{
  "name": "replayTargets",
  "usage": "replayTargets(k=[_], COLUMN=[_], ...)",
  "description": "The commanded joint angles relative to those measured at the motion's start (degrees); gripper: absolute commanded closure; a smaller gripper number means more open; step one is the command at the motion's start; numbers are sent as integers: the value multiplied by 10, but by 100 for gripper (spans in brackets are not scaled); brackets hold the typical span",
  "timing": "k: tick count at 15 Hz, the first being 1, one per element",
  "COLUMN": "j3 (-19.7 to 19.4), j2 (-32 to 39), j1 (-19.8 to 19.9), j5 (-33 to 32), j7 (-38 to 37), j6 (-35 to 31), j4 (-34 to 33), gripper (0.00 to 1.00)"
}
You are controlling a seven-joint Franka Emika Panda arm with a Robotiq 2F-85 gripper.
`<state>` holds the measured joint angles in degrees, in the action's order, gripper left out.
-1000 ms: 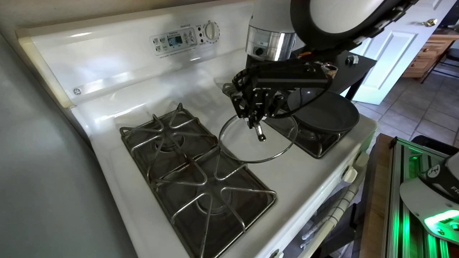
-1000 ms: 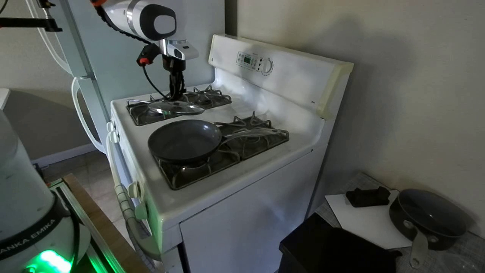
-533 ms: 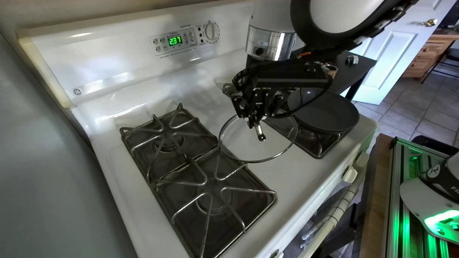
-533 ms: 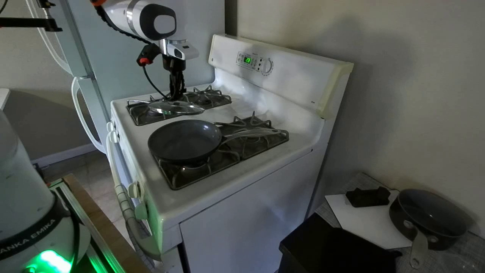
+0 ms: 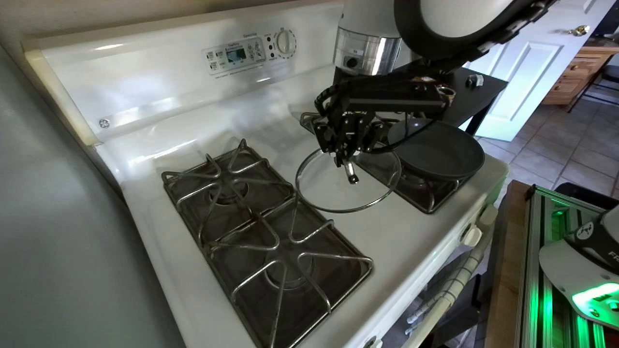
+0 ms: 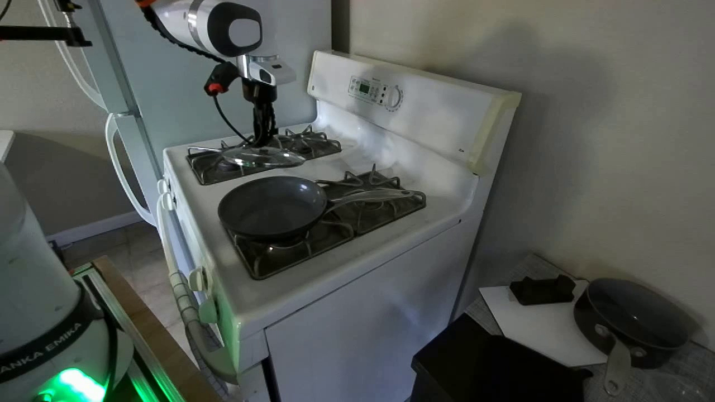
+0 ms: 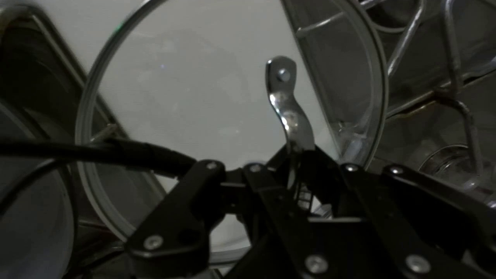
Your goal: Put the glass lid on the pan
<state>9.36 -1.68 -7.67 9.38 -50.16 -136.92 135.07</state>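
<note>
Up a little came the glass lid [image 5: 333, 186] and the fingers [image 5: 339, 159] in an exterior view. In an exterior view, the pan [image 6: 273, 209] sat on the stove [image 6: 357, 262], with the lid close beside it. In the wrist view, the fingers squeezed the lid's shiny handle [image 7: 288, 102] between them.

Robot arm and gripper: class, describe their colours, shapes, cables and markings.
The arm is white and rounded, with a dark, pale-centred cap. A dark band lower down shows "ANKA EMIKA" above a green light. The gripper is black and angular, with silver screws and a black cable beside it.
</note>
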Motion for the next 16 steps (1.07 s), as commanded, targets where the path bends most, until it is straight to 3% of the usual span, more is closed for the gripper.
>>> replayTargets(k=[1,8,16], j3=[-4,-9,-21], j2=[-36,-75,-159], j1=[1,6,18], j5=[-3,-2,8], j7=[12,57,181], j6=[10,13,14], j4=[13,33,111], gripper=[100,100,100])
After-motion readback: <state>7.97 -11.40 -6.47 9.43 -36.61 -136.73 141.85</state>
